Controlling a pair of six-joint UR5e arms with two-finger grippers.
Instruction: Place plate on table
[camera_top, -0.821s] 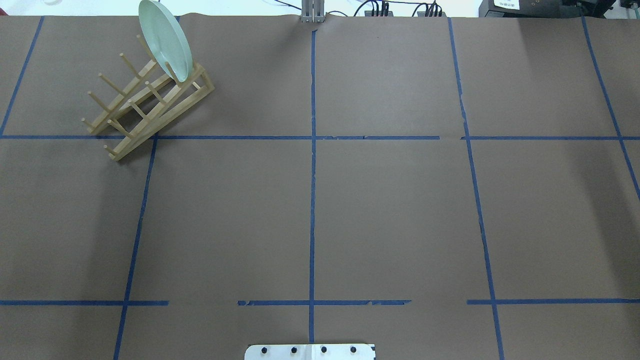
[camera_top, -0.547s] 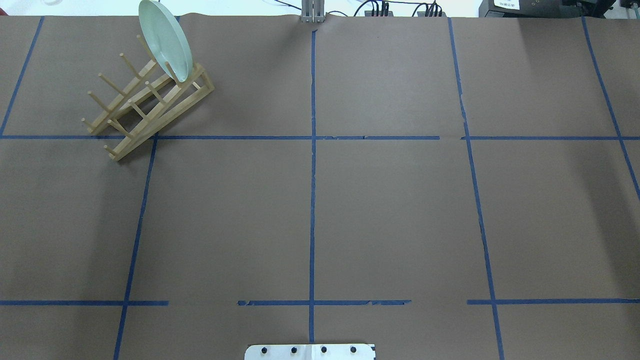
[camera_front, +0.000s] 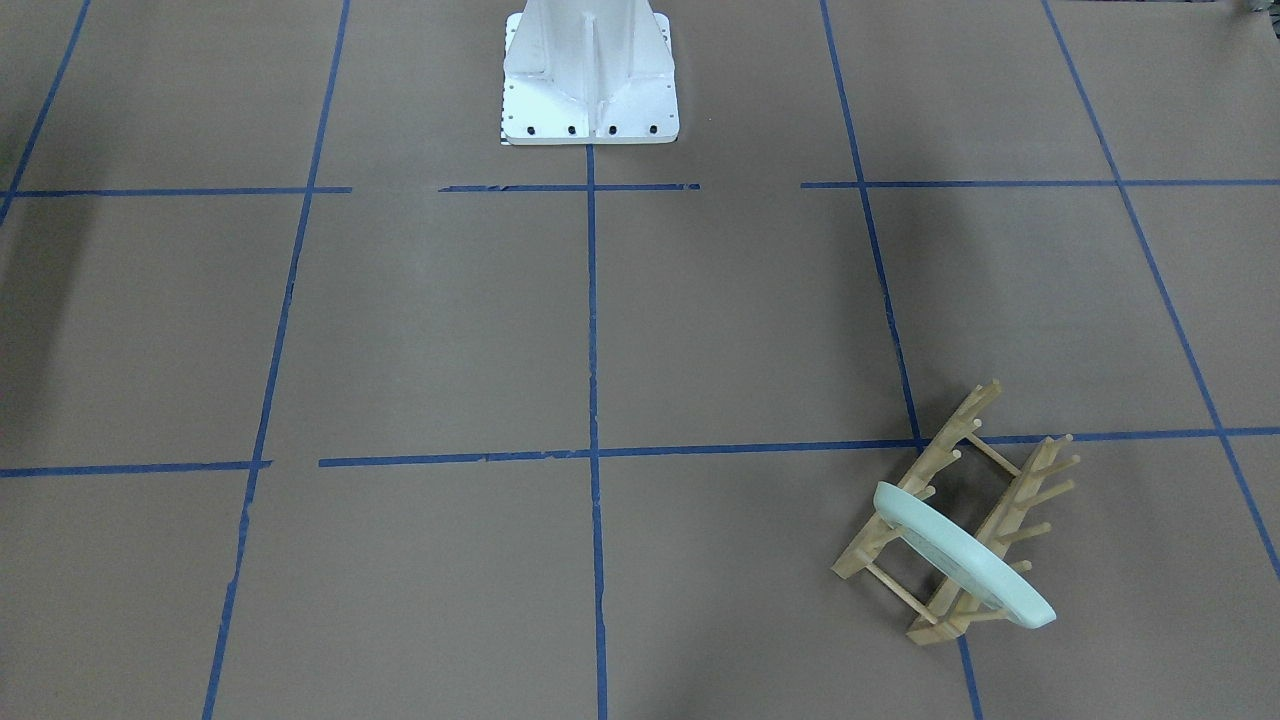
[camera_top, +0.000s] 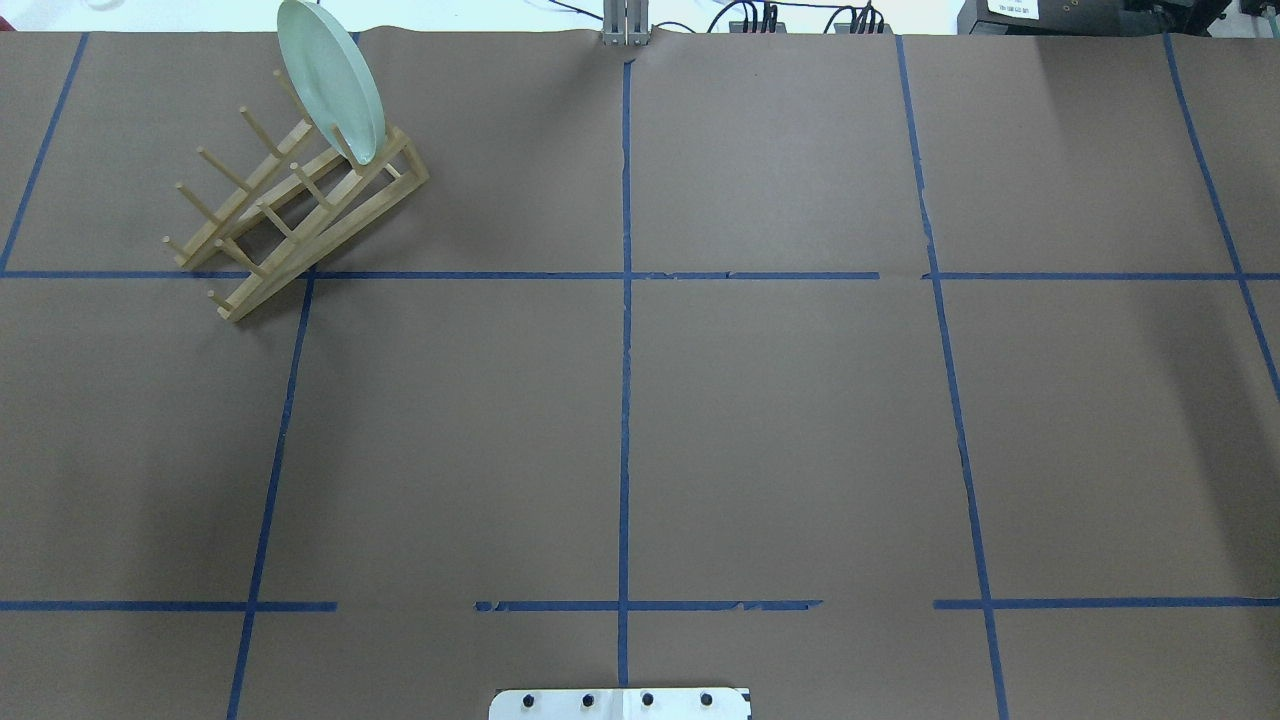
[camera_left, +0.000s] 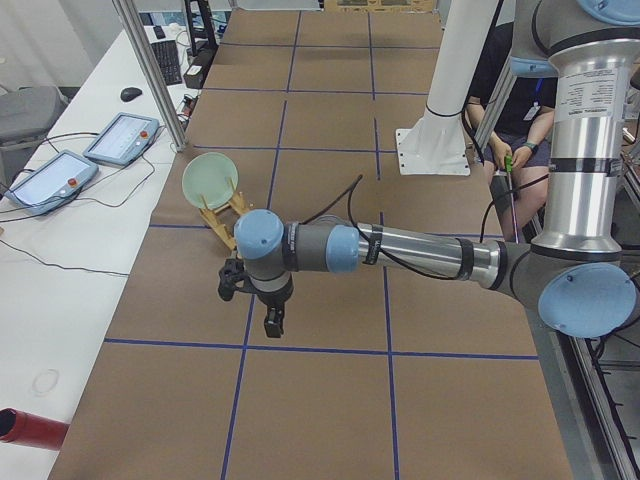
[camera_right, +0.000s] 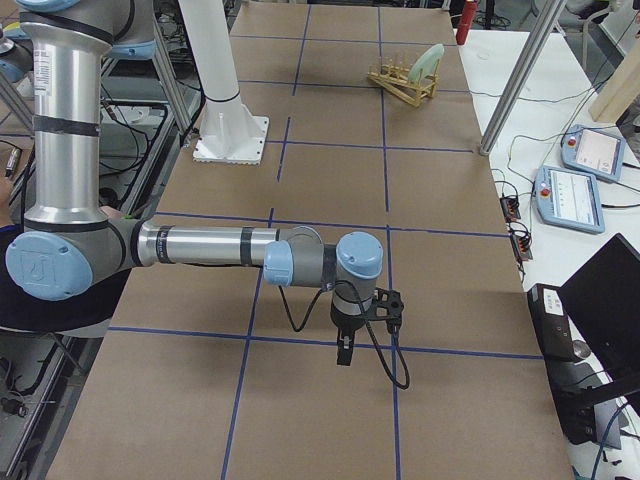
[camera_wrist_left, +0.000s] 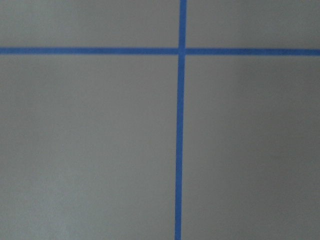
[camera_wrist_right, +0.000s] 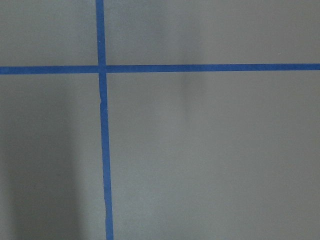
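While plate (camera_left: 208, 180) stands racked, left pincer (camera_left: 272, 325) apart

I work in a robotics lab: my table (camera_top: 780, 420) is papered brown and gridded in blue tape (camera_top: 624, 400), my white base (camera_front: 590, 80) bolted down at twelve o'clock (facing view), teach pendants (camera_left: 122, 138) lying on the side bench (camera_left: 80, 240) at ten in the left view.

I find the plate (camera_top: 332, 80) round, pale mint-green, raised rim, standing on edge and tilted between pegs at the far end of the wooden rack (camera_top: 330, 238), on my left. The table (camera_top: 780, 420) is brown paper with a blue tape grid.
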